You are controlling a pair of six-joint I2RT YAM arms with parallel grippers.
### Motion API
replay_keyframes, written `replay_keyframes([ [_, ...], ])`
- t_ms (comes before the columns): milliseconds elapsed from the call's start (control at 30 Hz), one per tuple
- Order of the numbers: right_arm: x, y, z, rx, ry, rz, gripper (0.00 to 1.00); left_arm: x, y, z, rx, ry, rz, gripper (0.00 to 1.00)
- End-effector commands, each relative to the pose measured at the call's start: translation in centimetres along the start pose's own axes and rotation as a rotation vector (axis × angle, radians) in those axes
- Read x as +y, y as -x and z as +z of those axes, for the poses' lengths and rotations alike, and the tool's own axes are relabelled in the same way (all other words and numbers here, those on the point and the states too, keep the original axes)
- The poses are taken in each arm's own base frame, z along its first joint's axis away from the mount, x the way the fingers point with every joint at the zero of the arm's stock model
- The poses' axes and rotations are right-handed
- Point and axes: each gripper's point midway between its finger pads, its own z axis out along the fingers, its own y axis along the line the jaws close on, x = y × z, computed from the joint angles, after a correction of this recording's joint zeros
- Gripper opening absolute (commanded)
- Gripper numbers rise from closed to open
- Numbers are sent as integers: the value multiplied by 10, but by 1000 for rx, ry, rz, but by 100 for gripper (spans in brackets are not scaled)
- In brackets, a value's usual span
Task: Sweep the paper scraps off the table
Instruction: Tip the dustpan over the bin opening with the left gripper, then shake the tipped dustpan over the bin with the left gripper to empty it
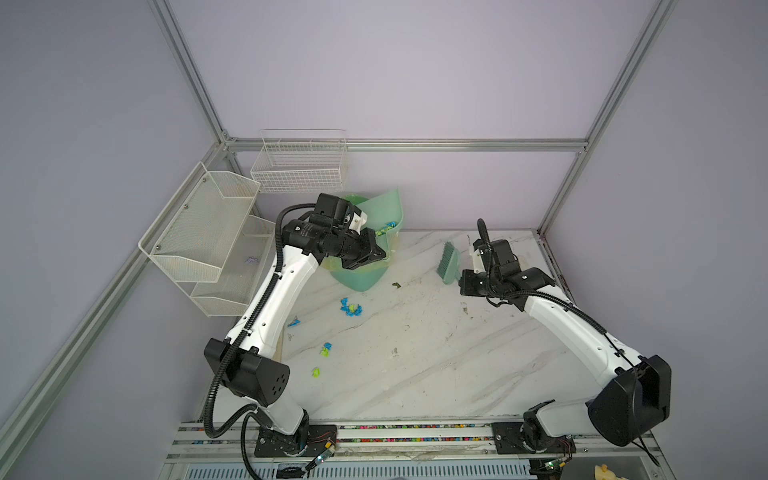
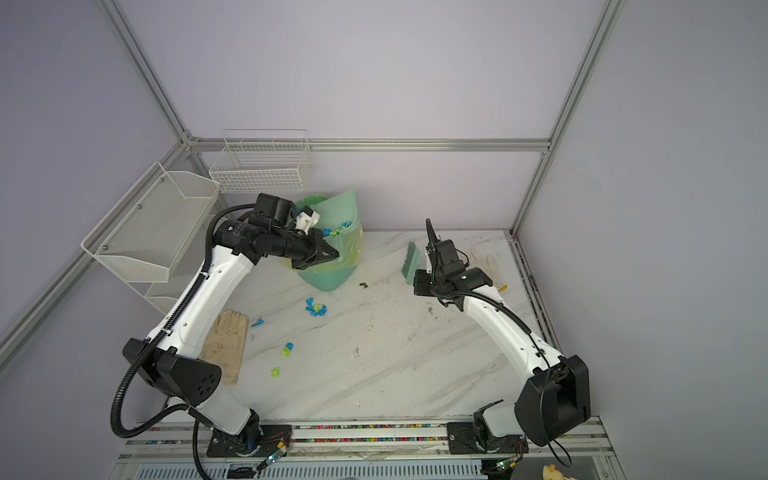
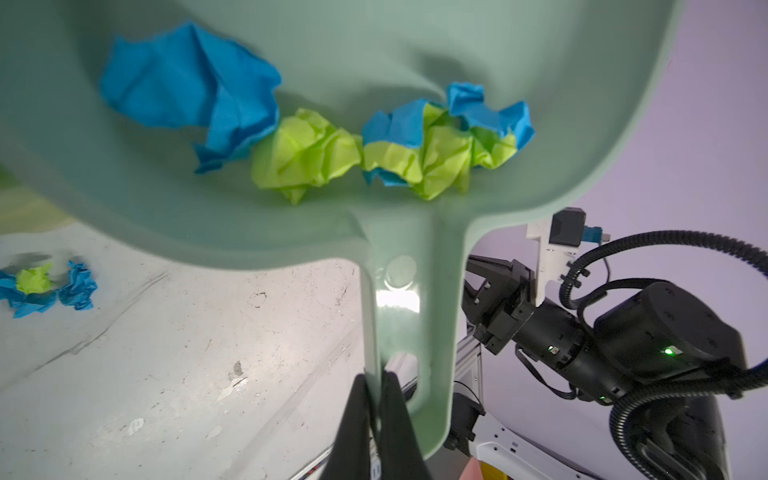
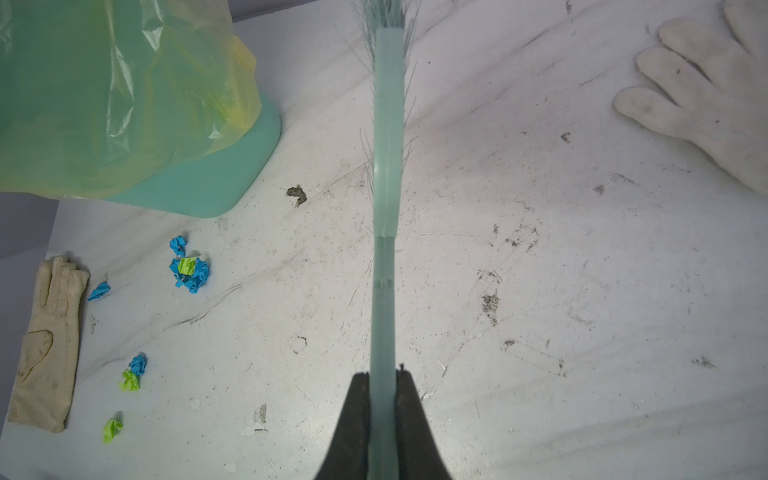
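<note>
My left gripper (image 3: 376, 378) is shut on the handle of a pale green dustpan (image 3: 374, 41), tilted up over the green bin (image 1: 357, 279) at the table's back left. Several blue and yellow-green paper scraps (image 3: 307, 153) lie in the pan near its handle. More paper scraps lie on the white marbled table (image 1: 436, 365): a cluster (image 1: 350, 308), a blue one (image 1: 294, 322), a pair (image 1: 326, 349) and a green one (image 1: 316, 372). My right gripper (image 4: 382, 374) is shut on the handle of a green brush (image 4: 387, 166), held at the back right with its bristles pointing away.
The bin has a yellowish plastic liner (image 4: 124, 104). A dark olive speck (image 1: 396, 285) lies beside it. One glove (image 2: 226, 345) lies under the left arm, another (image 4: 706, 95) at the back right. Wire baskets (image 1: 299, 166) and a mesh shelf (image 1: 199, 232) hang at the back left.
</note>
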Motion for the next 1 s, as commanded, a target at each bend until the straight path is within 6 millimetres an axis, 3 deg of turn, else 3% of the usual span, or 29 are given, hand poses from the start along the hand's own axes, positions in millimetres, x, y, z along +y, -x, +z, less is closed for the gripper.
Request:
replay_keyframes([
  [0,3,7,-3,-29,23,-6,0,-23,4,-20,-29,-160,-6,0],
  [433,6,7,-1,-29,40,-12,0,-28,26,-32,-33,-423,-155,0],
  [967,7,10,-5,-44,41,-15,0,-38,36,-45,-39,-744,-303,0],
])
